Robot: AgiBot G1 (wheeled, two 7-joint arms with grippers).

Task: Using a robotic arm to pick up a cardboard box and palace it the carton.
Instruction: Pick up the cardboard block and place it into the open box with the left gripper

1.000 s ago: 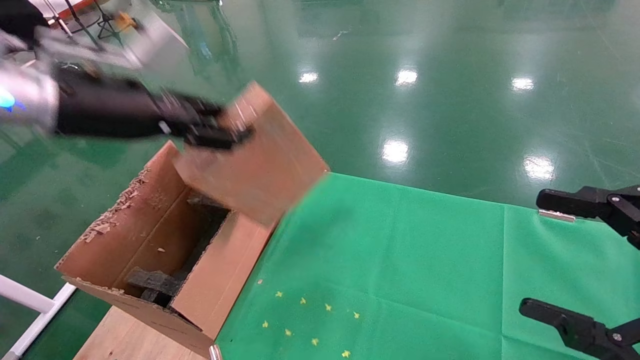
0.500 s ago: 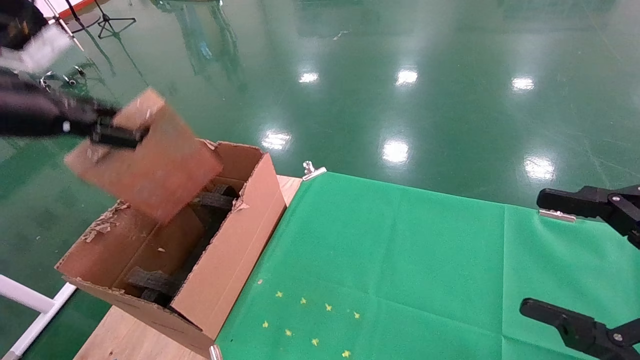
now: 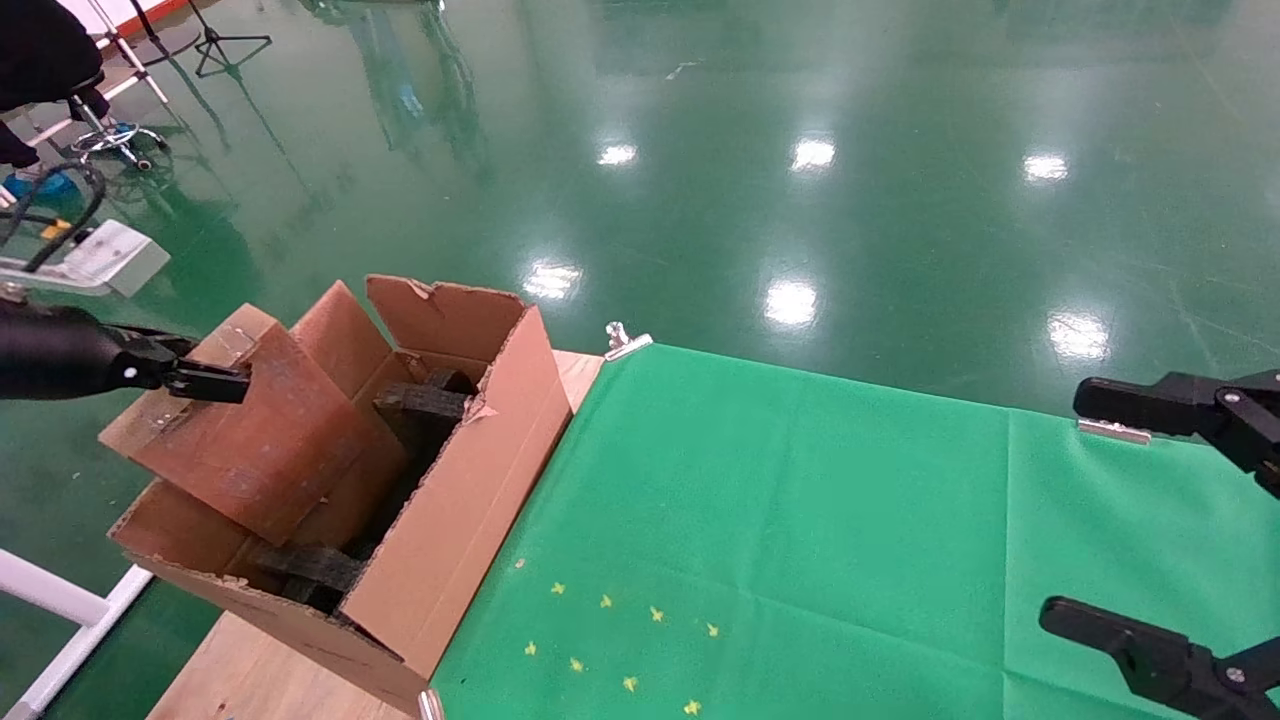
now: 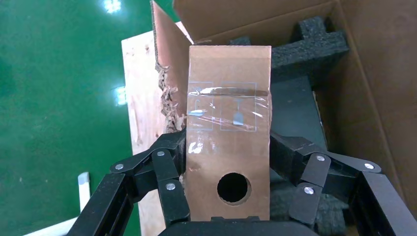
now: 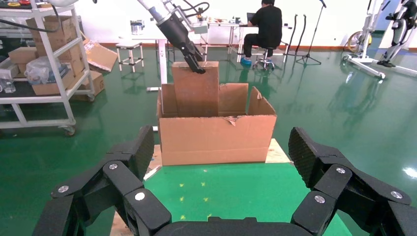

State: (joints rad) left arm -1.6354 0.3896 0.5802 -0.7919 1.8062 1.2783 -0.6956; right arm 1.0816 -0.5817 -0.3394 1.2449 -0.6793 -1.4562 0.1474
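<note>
Box being lowered into the carton

The box (image 3: pixel 250 440) is held at its upper end by the left gripper (image 4: pixel 228 169), jaws closed on its sides, its lower end already inside the carton (image 3: pixel 450 520) above the black foam (image 3: pixel 420 402). A further descent, then release, is judged to be called for. The right gripper (image 5: pixel 221 162) is parked wide over the green cloth (image 3: pixel 850 520).
</note>
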